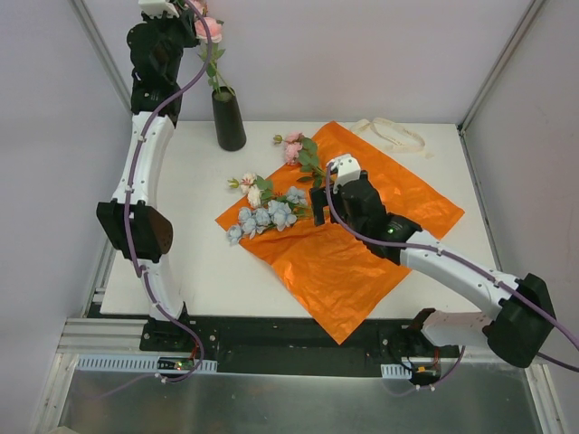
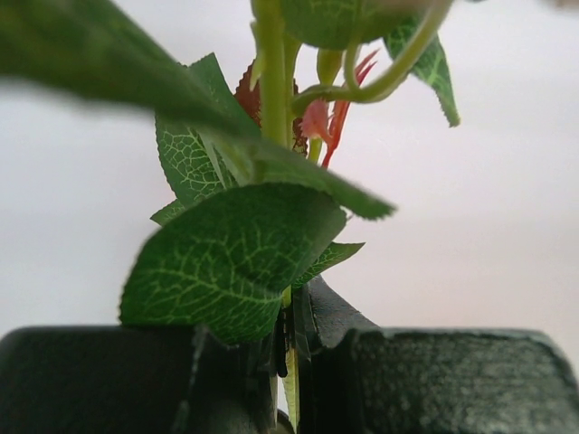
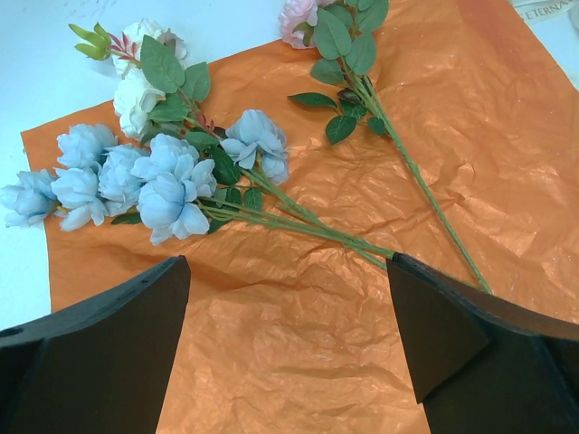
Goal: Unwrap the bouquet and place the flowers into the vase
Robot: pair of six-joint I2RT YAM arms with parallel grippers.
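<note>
Flowers (image 3: 163, 181) lie loose on orange paper (image 3: 298, 362), their thin stems (image 3: 308, 226) passing between the wide-spread fingers of the right claw (image 3: 288, 262), blooms ahead-left. Light, springy, probably slippery: pinch stems, not petals. Farther off, the left claw (image 2: 288, 362) clamps a rose stem (image 2: 271, 81) above the vase (image 1: 228, 117).

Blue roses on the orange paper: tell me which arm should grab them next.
Right. The right claw hangs open over the stems of the blue roses, while the left claw is shut on the stem of a pink rose at the vase.
</note>
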